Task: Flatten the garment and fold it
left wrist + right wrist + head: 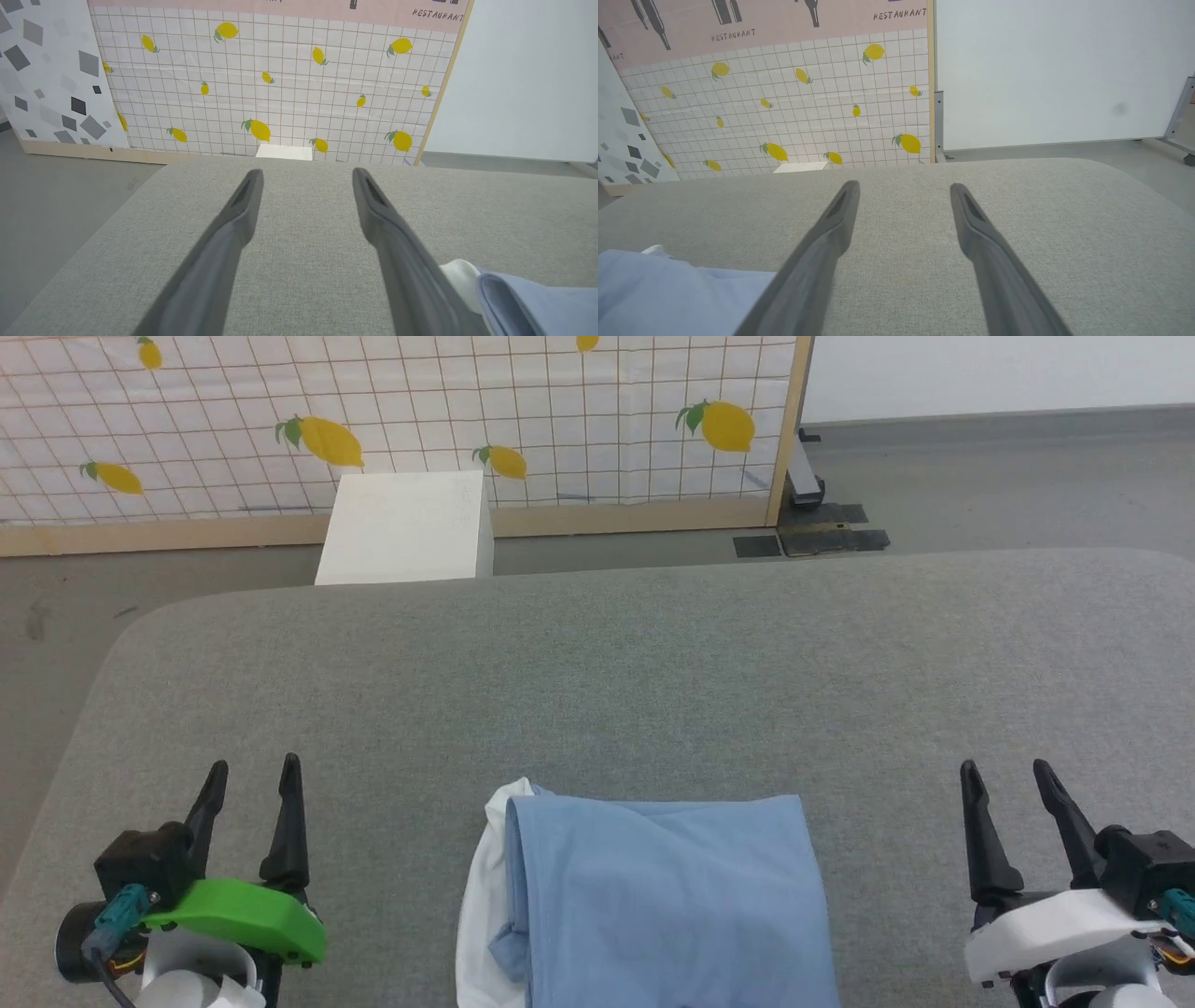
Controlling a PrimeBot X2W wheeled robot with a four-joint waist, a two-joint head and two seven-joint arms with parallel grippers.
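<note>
The garment (663, 905), a light blue knit shirt with white fabric showing along its left side, lies folded into a compact rectangle at the near middle of the grey table (597, 672). My left gripper (250, 779) hovers open over bare table to its left, holding nothing. Off to the right of the shirt my right gripper (1004, 782) stands open and empty too. In the left wrist view the garment (528, 298) shows at the lower right beside the open left gripper (306, 179). The right wrist view has the garment (672, 294) at lower left, next to the open right gripper (903, 191).
A white box (406, 527) stands on the floor beyond the table's far edge, before a lemon-patterned partition (401, 420). Grey floor lies left of the table's rounded corner (140, 625). A panel's base foot (808, 490) sits at back right.
</note>
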